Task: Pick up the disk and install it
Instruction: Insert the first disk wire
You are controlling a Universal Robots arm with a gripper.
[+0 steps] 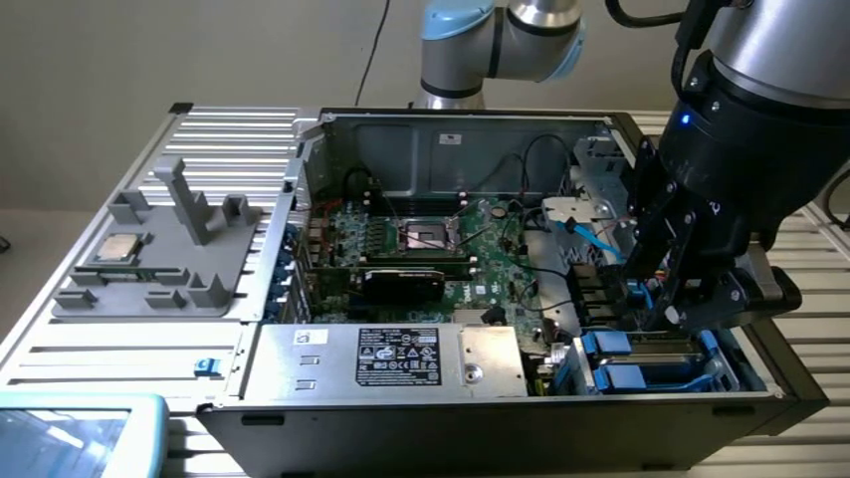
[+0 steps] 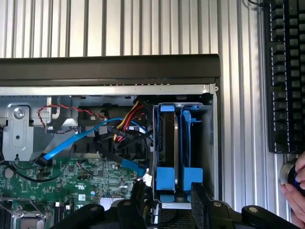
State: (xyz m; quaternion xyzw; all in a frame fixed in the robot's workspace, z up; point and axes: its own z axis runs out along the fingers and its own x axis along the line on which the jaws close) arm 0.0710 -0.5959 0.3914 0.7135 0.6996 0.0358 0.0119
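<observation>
The disk (image 2: 167, 138) stands on edge inside the drive cage (image 2: 208, 143), blue rails between the cage walls, so I judge this to be the seating end of the install, not the pick. My pincer (image 2: 167, 187) hangs at the cage's open end, fingers (image 2: 199, 191) spread, gripping nothing I can see. Any further move calls for squareness to the cage and clearance from the red-and-yellow cables (image 2: 128, 117) beside it. The power supply's black label (image 1: 398, 357) is too small to read.

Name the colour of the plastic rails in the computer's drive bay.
Blue rails, clearest in the wrist view.
</observation>
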